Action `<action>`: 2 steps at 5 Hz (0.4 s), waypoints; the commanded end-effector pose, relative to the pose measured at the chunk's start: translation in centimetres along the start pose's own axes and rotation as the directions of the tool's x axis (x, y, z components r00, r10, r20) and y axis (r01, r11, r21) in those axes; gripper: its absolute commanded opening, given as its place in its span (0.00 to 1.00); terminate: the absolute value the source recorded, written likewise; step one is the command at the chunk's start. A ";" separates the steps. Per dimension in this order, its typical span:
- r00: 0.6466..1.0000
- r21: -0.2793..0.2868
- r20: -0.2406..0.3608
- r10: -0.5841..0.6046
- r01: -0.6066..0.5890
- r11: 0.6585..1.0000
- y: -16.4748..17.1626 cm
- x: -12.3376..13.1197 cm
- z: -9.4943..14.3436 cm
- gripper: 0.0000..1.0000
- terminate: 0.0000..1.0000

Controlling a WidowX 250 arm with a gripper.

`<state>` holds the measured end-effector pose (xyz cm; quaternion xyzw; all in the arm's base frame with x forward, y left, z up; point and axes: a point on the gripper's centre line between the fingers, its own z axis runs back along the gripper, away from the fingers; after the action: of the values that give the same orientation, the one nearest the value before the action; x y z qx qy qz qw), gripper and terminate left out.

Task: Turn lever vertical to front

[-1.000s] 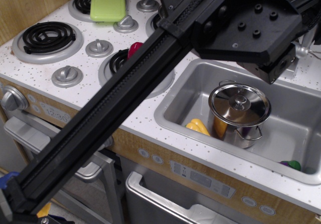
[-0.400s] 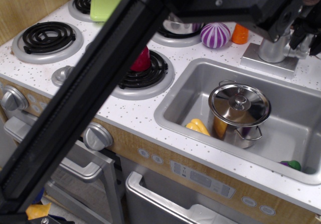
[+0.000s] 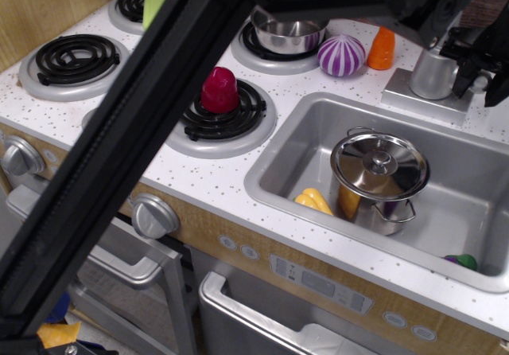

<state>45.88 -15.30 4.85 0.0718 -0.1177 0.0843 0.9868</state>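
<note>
The grey tap column stands on its square base plate behind the sink. My gripper hangs at the column's right side, at the end of the black arm that crosses the view. Its two black fingers stand apart. The lever shows only as a small pale stub between them. I cannot tell whether the fingers touch it.
The sink holds a lidded steel pot, a yellow piece and a purple-green piece. A purple striped ball, an orange piece and a steel bowl sit left of the tap. A magenta piece is on a burner.
The arm has swung up and to the right, uncovering the burners and the tap. The gripper has come down beside the tap column, around the lever.
</note>
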 end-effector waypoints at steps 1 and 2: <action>0.998 -0.056 0.015 0.054 -0.053 0.997 0.4 -0.6 3.2 0.00 0.00; 0.999 -0.078 0.018 0.051 -0.049 0.996 0.6 -1.0 2.0 0.00 0.00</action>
<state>44.66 -15.15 2.93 0.0423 -0.1170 0.0889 0.9882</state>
